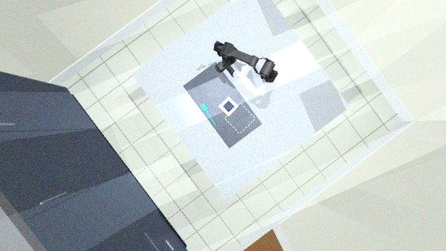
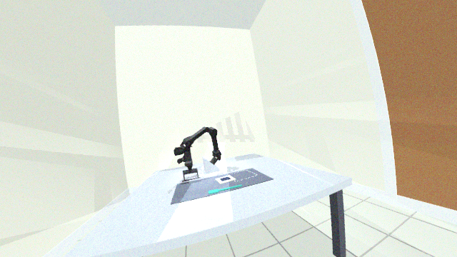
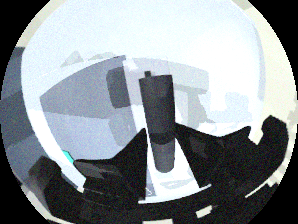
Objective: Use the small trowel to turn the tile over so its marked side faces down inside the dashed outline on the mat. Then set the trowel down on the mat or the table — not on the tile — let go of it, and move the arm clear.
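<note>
The teal trowel point(image 1: 208, 114) point(image 2: 224, 189) lies flat on the grey mat point(image 1: 209, 90) point(image 2: 189, 194), left of the tile; a sliver of it shows in the wrist view point(image 3: 66, 156). The white tile point(image 1: 228, 106) point(image 2: 225, 179) lies with its dark blue mark facing up, just outside a corner of the dashed outline point(image 1: 250, 125) point(image 2: 250, 172). My gripper point(image 1: 226, 69) point(image 2: 190, 175) point(image 3: 158, 128) points down at the mat's far corner, well away from the trowel and the tile. Its fingers stand partly apart and hold nothing. In the wrist view a dark cylinder shape shows between them; I cannot tell what it is.
The mat lies on a white table point(image 1: 167, 70) point(image 2: 285, 185). The arm's base point(image 1: 268, 71) point(image 2: 216, 157) stands behind the mat. A dark cabinet point(image 1: 52, 157) stands beyond the table's left side.
</note>
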Motion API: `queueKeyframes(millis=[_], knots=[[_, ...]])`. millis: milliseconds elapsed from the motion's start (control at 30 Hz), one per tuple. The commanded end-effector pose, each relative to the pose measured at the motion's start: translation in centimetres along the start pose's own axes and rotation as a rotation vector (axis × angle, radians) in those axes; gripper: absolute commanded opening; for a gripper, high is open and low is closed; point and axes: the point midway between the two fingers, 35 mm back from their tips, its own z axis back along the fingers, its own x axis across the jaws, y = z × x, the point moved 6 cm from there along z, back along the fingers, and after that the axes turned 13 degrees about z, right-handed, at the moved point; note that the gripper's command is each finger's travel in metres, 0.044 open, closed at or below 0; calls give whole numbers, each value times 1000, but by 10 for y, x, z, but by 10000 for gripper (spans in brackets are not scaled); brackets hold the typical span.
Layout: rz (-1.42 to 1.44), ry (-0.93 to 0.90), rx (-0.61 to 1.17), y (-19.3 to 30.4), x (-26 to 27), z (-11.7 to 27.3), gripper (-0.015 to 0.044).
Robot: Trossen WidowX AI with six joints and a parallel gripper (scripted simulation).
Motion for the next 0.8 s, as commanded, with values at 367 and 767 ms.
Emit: queueKeyframes(millis=[367, 767], knots=[[-5, -5, 1, 0, 0, -1, 130], [100, -5, 1, 0, 0, -1, 130]])
